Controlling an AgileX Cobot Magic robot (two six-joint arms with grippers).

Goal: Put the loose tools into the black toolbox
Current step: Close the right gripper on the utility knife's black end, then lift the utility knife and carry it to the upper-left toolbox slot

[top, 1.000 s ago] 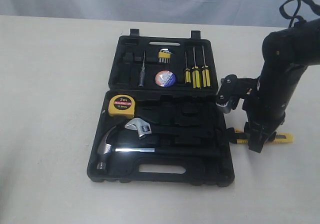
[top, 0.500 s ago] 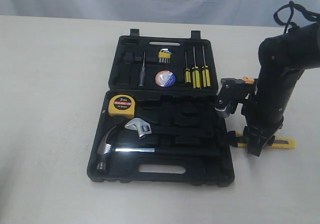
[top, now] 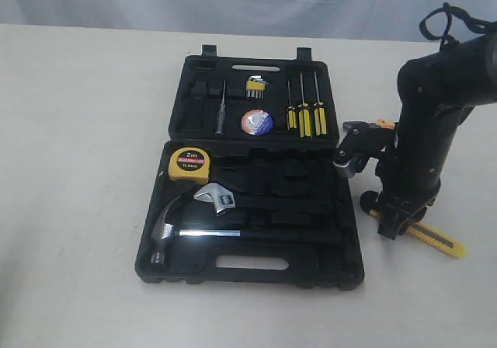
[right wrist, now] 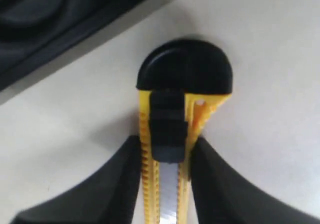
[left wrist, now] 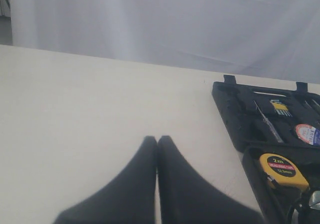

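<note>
The black toolbox (top: 311, 208) lies open in the middle of the table. A yellow tape measure (top: 189, 164) sits in its near half and a small tape roll (top: 256, 122) in its lid. On the table just right of the case lies the yellow-black utility knife (top: 435, 241), slanting toward the front right. My right gripper (top: 388, 222) is shut on it near its black end. In the right wrist view both fingers press the sides of the knife (right wrist: 167, 129), with the toolbox edge (right wrist: 50, 19) close by. My left gripper (left wrist: 157, 140) is shut and empty over bare table, left of the toolbox (left wrist: 235, 114).
A steel hammer (top: 167, 227) and an adjustable wrench (top: 219, 198) rest in the near half of the case. Yellow-handled screwdrivers (top: 304, 115) and hex keys (top: 255, 88) sit in the lid. Bare table stretches to the left and the front. A white curtain hangs behind.
My right gripper has closed on the utility knife. The knife has swung from lying level to slanting toward the front right. The left gripper has not moved.
</note>
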